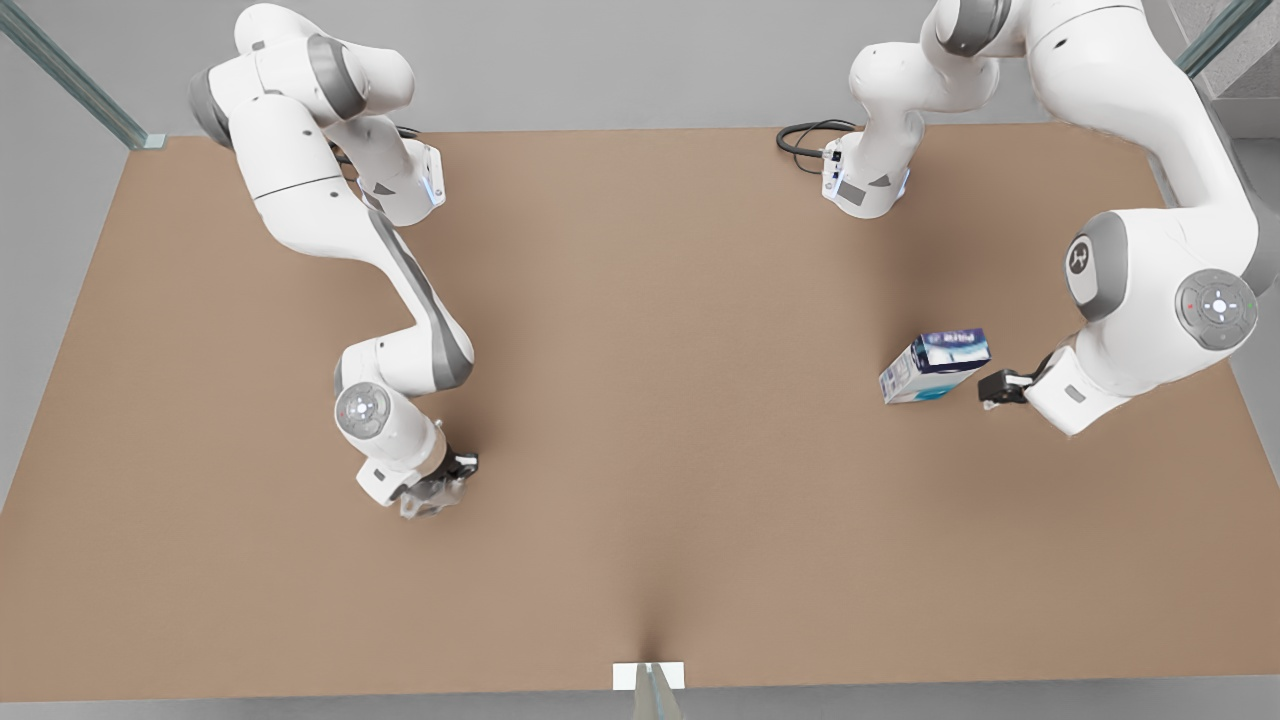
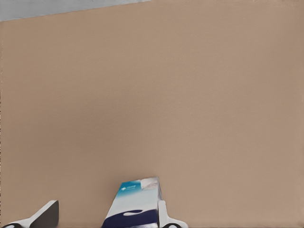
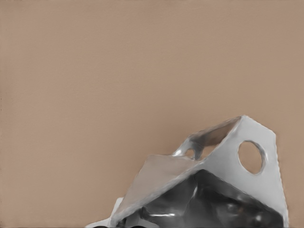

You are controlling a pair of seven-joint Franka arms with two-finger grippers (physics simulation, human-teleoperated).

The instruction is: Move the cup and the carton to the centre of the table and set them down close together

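The left gripper (image 1: 990,390) has its jaws spread, the carton (image 1: 933,366) lying between and ahead of them. The right gripper (image 1: 432,495) pinches the cup (image 3: 209,185) above the table (image 1: 660,420).

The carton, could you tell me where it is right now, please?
The carton stands on the table toward the front view's right, well off centre, just beside the left pincer; the left wrist view shows it between that pincer's open fingers.

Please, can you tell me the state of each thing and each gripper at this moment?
cup: at the right gripper, grip unclear.
carton: on the table, between the open left gripper's fingers, not gripped.
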